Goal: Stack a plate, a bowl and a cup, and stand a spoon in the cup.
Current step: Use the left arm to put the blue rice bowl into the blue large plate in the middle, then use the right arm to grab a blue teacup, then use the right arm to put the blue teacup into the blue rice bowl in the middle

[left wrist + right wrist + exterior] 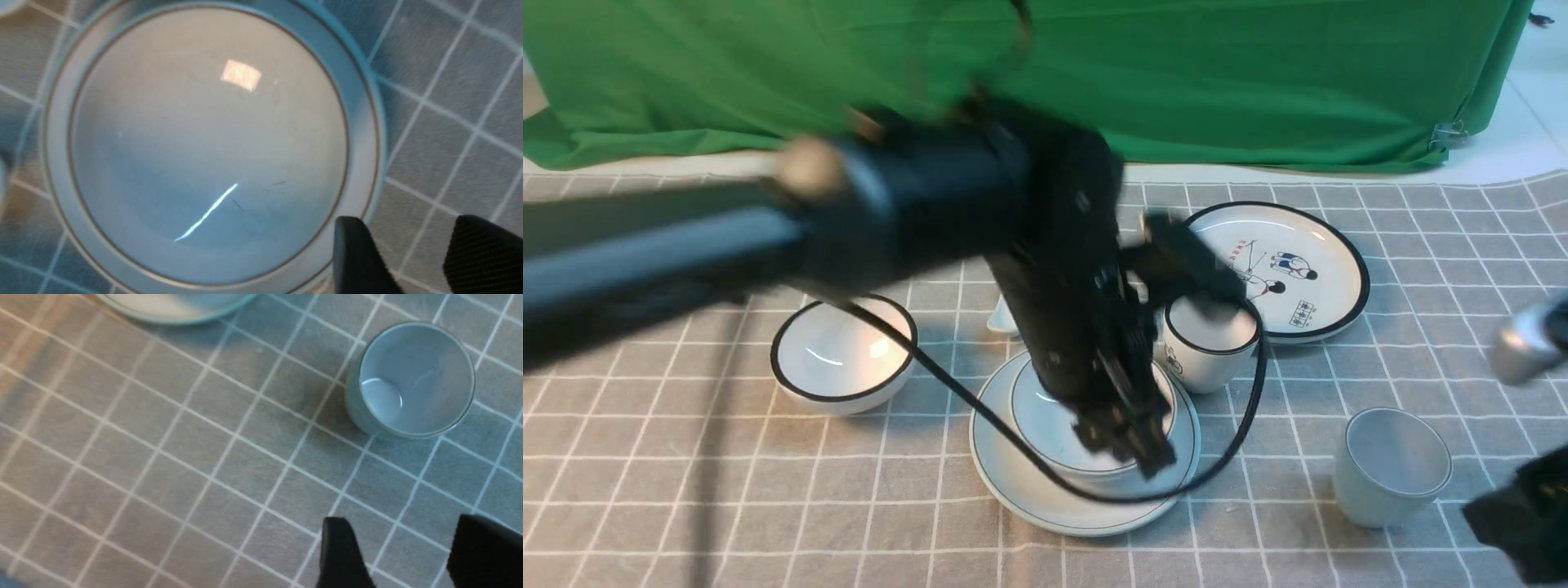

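The bowl sits inside the plate at the middle of the checked cloth. My left gripper hangs just above the bowl's right rim; in the left wrist view the bowl fills the picture. The left gripper is open and empty, with one finger over the rim. The cup stands upright and empty at the front right. My right gripper is open and empty a short way off the cup. A white ceramic end peeks out behind the left arm; I cannot tell whether it is the spoon.
A black-rimmed bowl stands at the left. A black-rimmed cup stands just behind the stack, and the cartoon plate lies at the back right. The left arm's cable droops across the plate. A green cloth backs the table.
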Controlling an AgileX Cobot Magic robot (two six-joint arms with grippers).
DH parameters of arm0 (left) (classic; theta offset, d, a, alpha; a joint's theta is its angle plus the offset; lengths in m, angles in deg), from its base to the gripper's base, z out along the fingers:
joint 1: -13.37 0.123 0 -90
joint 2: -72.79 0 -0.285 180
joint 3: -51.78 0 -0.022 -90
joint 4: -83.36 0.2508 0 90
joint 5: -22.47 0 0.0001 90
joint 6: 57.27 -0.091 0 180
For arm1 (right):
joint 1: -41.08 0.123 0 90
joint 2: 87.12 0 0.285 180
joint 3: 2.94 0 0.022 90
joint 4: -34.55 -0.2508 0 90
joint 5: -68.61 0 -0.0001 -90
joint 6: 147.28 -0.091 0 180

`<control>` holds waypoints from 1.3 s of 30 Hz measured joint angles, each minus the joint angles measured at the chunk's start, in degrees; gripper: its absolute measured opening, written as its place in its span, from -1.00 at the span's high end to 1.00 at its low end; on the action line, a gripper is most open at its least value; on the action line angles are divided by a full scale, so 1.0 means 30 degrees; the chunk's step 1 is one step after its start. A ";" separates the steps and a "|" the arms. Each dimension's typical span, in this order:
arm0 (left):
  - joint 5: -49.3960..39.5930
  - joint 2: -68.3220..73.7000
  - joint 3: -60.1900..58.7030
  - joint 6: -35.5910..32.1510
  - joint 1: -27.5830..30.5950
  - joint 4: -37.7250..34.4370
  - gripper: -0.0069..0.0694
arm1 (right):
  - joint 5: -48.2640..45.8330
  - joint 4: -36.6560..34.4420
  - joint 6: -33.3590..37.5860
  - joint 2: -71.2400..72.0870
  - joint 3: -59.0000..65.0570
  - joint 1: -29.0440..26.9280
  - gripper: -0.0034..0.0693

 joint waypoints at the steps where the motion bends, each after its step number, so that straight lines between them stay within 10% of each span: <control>1: 0.0248 -0.1547 -0.0349 0.0203 0.0000 -0.0187 0.39 | 0.0001 0.0425 -0.0359 -0.1556 -0.0455 0.0000 -0.22; 5: 0.1536 -0.4805 -0.2427 0.0564 0.0000 -0.0594 0.76 | 0.0210 0.0748 -0.0697 -0.4352 -0.1537 0.0000 -0.26; 19: 1.1796 -1.6075 -1.5321 0.1753 0.0000 -0.0636 0.82 | 0.2727 0.0000 -0.0742 -1.0989 -0.3090 0.0000 -0.25; 29: 1.3719 -1.9769 -1.7354 0.2782 0.0000 -0.0661 0.80 | 0.1599 0.0000 -0.0708 -1.2696 -0.3697 0.0043 0.67; 39: 1.3501 -2.0358 -1.7354 0.4608 0.0000 -0.0674 0.79 | -0.1781 0.0000 -0.1271 -1.2022 -1.1520 0.4985 0.67</control>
